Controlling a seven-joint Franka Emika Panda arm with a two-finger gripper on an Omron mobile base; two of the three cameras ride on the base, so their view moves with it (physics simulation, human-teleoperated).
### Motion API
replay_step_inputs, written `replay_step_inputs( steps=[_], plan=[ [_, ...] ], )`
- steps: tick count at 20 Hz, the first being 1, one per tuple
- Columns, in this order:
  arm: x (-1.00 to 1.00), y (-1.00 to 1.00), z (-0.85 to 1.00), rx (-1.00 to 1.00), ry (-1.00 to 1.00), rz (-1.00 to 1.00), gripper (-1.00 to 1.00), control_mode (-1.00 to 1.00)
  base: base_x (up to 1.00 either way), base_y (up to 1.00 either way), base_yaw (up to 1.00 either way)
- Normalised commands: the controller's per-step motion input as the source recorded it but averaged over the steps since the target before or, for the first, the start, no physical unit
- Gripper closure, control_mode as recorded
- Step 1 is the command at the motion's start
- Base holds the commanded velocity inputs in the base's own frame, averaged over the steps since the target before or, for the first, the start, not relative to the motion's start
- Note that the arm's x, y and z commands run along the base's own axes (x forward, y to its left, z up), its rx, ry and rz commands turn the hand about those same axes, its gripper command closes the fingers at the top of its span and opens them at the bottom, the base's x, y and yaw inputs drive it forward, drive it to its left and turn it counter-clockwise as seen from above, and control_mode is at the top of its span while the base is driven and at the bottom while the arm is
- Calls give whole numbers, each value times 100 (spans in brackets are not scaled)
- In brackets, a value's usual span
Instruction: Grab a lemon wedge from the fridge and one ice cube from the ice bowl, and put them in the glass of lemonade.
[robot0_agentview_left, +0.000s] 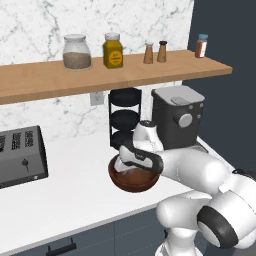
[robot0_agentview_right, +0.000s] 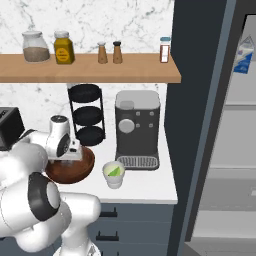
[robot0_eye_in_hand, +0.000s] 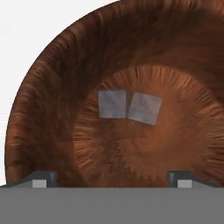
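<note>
Ice cubes, two pale translucent squares (robot0_eye_in_hand: 113, 104) side by side in the round reddish-brown wooden bowl (robot0_eye_in_hand: 52, 109): wide-open jaws could pinch both.

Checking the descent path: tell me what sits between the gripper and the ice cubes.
Nothing. In the hand view, the open gripper hangs over the ice cubes, with bare bowl floor between.

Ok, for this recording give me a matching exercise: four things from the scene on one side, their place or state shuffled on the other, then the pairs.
Things:
1. lemon wedge
2. ice cubes
3. gripper
4. coffee machine

Places or states:
A. on the counter beside the fridge
B. open, above the ice bowl
C. in the glass of lemonade
D. side by side on the bowl's floor

Pairs: 1-C, 2-D, 3-B, 4-A
</note>
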Motion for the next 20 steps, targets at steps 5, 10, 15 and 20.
replay_step_inputs(
  steps=[5,10,15,20],
  plan=[
    [70,7,21,0,-5,-2,-100,-100,0,0,0],
    [57,0,0,0,0,-16,-100,-100,0,0,0],
    [6,0,27,2,0,-21,-100,-100,0,0,0],
    [0,0,-25,0,0,-7,-100,-100,0,0,0]
  ],
)
